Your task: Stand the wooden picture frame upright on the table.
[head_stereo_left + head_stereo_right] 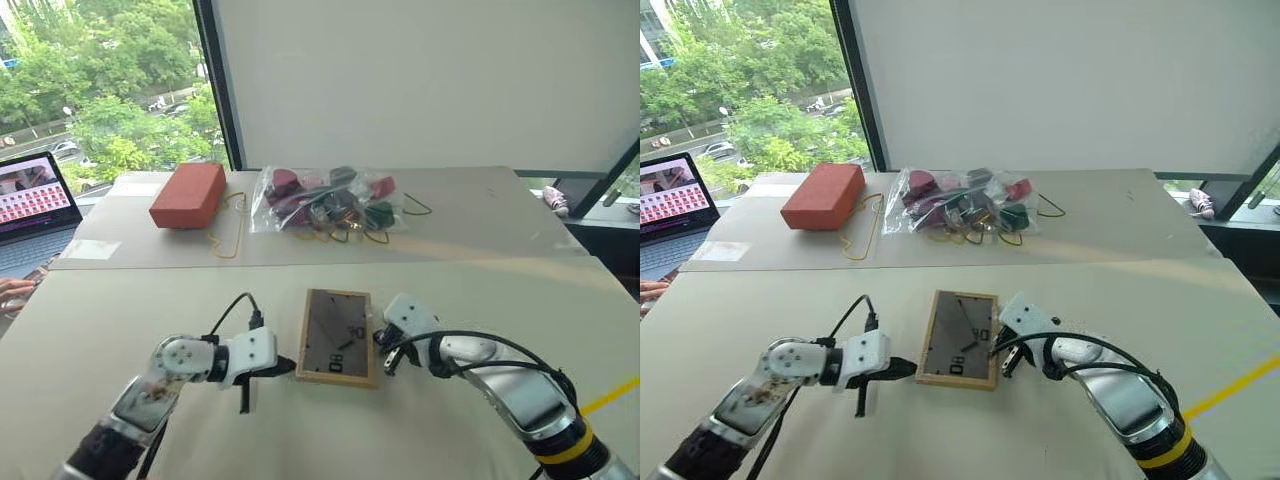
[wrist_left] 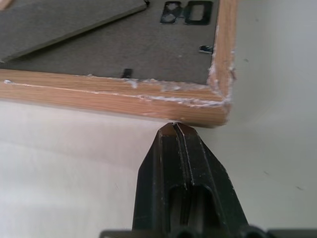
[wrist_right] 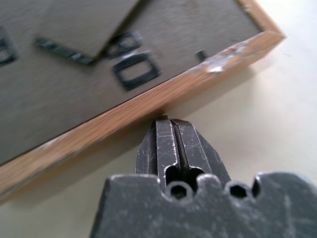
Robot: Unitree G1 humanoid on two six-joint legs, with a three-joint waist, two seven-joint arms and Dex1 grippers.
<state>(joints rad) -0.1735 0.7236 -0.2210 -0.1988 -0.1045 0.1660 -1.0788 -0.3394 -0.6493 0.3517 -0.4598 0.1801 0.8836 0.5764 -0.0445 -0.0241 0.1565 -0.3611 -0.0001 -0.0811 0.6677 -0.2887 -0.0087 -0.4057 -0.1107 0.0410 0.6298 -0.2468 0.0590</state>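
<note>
On the near part of the bench (image 1: 120, 310), the wooden picture frame (image 1: 337, 337) lies flat, backboard up, so no part of the standing-up is done. Both tools are clenched and empty: the left tool (image 1: 285, 366) meets the frame's left edge, the right tool (image 1: 378, 340) its right edge. Lifting and propping the frame remain.

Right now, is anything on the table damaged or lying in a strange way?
Yes. The wooden picture frame lies flat on the table with its dark backboard up, not standing. In the left wrist view its light wood edge looks chipped, with whitish scuffs near the corner. Nothing is spilled.
</note>
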